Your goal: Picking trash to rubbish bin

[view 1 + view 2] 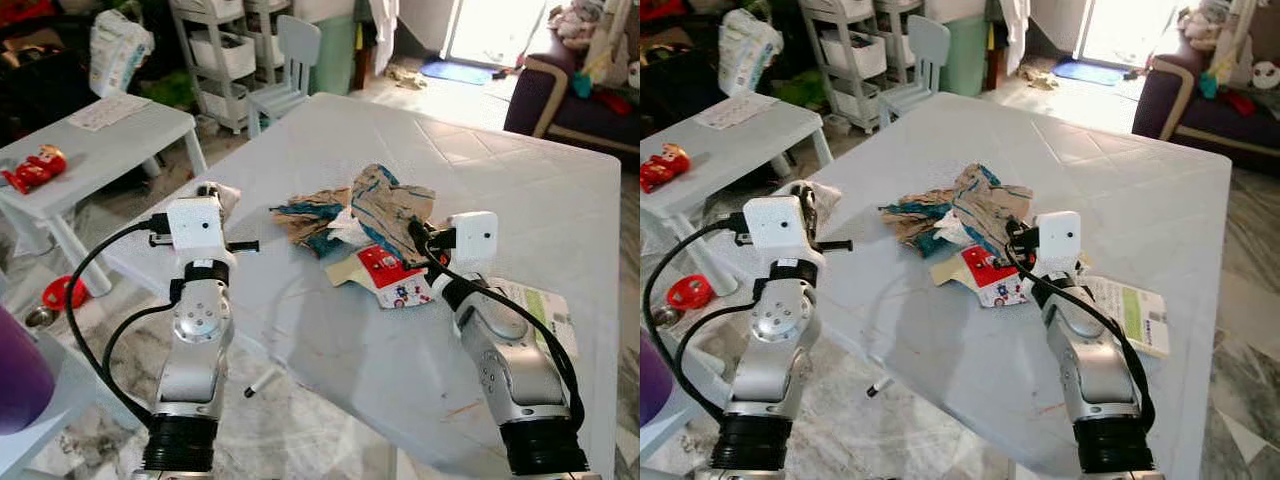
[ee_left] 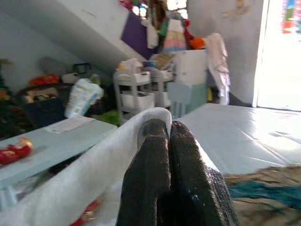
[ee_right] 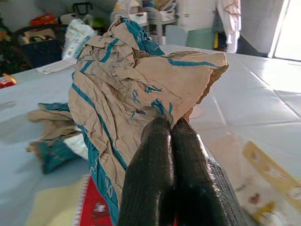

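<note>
Left claw (image 1: 222, 192) pinched closed on a white tissue scrap (image 2: 117, 155), held at the left edge of the surface (image 1: 520, 180): limp, near weightless, any fold holds it. Right of it, mid-surface, crumpled brown paper (image 1: 385, 205) with teal print: light, stiff creases, springy; best taken at a bunched ridge. Right claw (image 1: 420, 240) closed on that paper's near edge. Red-and-white wrapper (image 1: 395, 275) lies under the paper; flat, slick, probably needs an edge grip.

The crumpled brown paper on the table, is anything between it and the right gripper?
No. The right gripper is shut on the crumpled brown paper, pinching its edge above the white table. The left gripper is shut on a white tissue.
</note>
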{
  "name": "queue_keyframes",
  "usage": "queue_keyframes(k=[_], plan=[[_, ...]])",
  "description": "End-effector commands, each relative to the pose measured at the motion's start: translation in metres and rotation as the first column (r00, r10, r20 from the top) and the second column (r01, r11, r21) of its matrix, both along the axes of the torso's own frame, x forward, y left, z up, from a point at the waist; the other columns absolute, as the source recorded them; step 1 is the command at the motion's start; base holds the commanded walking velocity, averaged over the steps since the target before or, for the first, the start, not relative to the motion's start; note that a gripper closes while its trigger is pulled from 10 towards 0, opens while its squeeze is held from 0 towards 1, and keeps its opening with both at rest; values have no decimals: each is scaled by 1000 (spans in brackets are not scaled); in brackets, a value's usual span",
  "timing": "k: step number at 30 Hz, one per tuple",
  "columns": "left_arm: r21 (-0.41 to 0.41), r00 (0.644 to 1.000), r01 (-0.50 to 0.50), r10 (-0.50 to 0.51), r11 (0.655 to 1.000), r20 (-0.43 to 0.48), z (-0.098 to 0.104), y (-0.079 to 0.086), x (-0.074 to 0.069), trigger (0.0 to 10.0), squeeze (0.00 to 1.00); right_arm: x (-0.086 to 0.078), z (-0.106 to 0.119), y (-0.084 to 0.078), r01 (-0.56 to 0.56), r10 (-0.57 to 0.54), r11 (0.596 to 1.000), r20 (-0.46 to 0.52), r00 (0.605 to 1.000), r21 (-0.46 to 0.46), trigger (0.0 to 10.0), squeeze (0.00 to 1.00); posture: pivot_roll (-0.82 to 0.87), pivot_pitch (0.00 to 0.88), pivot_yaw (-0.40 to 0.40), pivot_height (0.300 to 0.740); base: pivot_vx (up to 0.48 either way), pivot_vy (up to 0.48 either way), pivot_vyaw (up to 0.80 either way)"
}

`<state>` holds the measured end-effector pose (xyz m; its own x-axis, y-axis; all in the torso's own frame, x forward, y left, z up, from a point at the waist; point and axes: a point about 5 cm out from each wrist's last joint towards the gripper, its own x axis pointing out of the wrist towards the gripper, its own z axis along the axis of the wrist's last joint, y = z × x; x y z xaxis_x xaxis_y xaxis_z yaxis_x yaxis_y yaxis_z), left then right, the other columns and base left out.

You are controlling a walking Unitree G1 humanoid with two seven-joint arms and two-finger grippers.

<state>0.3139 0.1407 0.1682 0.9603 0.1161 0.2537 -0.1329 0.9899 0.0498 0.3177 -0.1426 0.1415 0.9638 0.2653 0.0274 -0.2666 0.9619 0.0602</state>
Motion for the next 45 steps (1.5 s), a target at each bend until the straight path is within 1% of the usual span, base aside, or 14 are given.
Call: queue_keyframes(k=[1, 12, 14, 20, 29, 45], plan=[[-5, 1000, 16, -16, 1000, -23, -2, -3, 1, 0, 0, 1, 4, -1, -2, 2, 1000, 13, 1000, 0, 0, 0, -23, 0, -6, 740, 0, 0, 0], [-9, 999, 16, -16, 1000, -30, -1, -1, 3, 0, 0, 2, 4, -1, 1, -1, 1000, 15, 1000, 0, 0, 0, -24, 0, -6, 740, 0, 196, 0], [-8, 999, 15, -15, 1000, -29, -1, -1, 4, 0, 0, 2, 6, -2, 15, -15, 1000, 27, 1000, 0, 0, 0, -24, 0, -5, 740, 0, 255, 0], [-12, 1000, 18, -19, 1000, -24, 3, -3, 4, 0, 0, 4, 12, -9, 57, -57, 998, 56, 997, 1, 0, 0, -26, 0, -4, 740, 0, 363, 0], [-13, 999, 22, -23, 1000, -41, -2, -2, 4, 0, 0, 8, 13, -14, 79, -79, 997, 62, 995, -3, 0, 0, -22, 0, -5, 740, 0, 390, 0], [-5, 998, 33, -33, 999, -50, -3, -3, 5, 0, 0, 9, 14, -15, 77, -76, 997, 70, 995, -5, 0, 0, -23, 0, -2, 740, 0, 437, 0]])
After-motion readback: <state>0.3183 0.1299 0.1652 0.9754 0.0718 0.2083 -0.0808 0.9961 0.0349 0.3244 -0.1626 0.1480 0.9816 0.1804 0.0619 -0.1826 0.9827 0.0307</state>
